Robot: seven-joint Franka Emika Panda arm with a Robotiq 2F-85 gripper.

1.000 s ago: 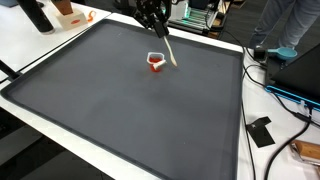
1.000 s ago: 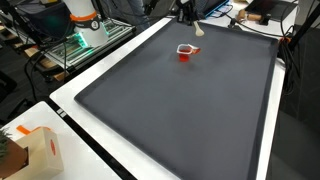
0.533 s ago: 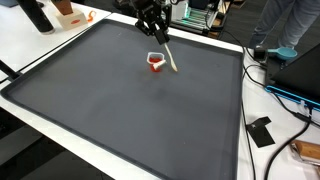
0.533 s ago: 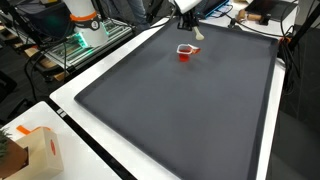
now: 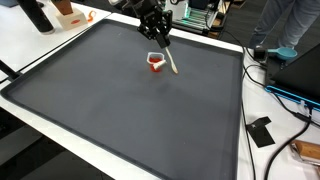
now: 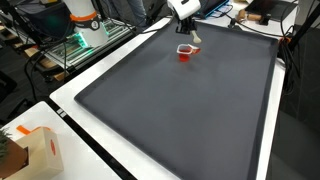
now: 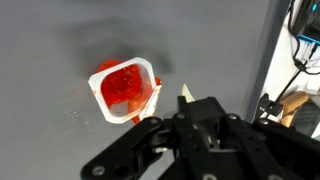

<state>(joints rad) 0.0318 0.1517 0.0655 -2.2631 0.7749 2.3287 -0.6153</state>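
**On the dark grey mat (image 5: 120,120): gripper (image 5: 158,38), wooden stick (image 5: 168,54), white tub (image 5: 154,62)**

1. Fingers (image 7: 205,112). Black, clenched on the upper end of the wooden stick. In the wrist view the pale stick shows just above them.
2. Gripper. Black Robotiq unit, hanging above the mat and above the white tub. It is seen in both exterior views (image 6: 187,28) and fills the lower part of the wrist view (image 7: 185,118).
3. Wooden stick. Pale and slender, slanting down and away from the gripper. Its lower end (image 6: 196,46) lies just beside the white tub, above the mat. Whether it touches the tub's wall cannot be told.
4. White tub. Small, with rounded corners, upright on the mat and holding red contents (image 7: 125,88). It stands directly below the gripper, toward one end of the mat and well apart from the mat's edges (image 6: 184,50).
5. Mat. Large dark grey sheet that covers most of a white table (image 5: 60,135).
6. Surroundings. Cables (image 5: 285,92) lie on the table past one side of the mat. A cardboard box (image 6: 25,150) sits at a table corner, well apart from the tub.
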